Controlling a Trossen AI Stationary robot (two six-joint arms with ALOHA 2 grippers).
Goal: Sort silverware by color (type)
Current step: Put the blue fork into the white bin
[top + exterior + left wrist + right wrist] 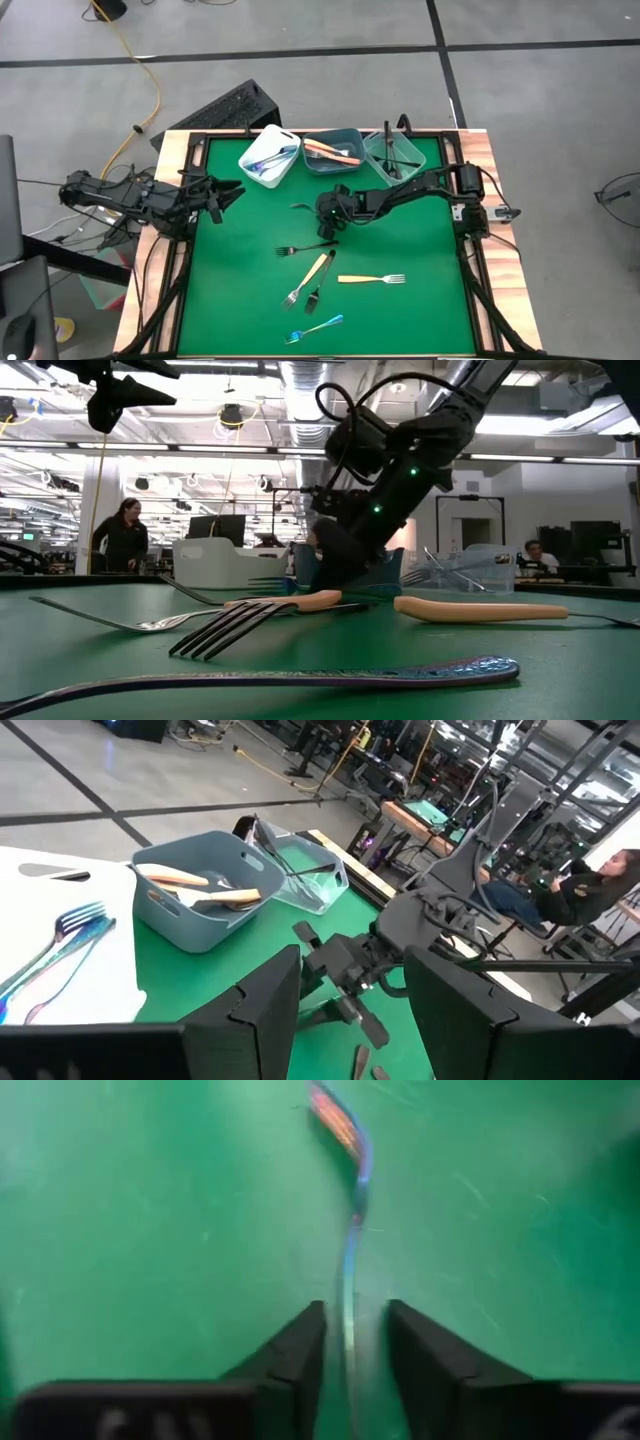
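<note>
No writing reads anywhere. The right gripper point(350, 1355), bent low over the green mat, narrowly straddles a thin iridescent blue utensil point(352, 1230) (contact unclear); the left gripper point(228, 192) hovers part-open, empty.

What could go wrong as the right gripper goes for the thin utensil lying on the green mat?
1. The utensil is thin and lies flat on the mat between the right gripper's fingers; it may slip or pivot away on closing.
2. The grey-blue bin sits tight between two others, so a drop could land in the wrong one.
</note>
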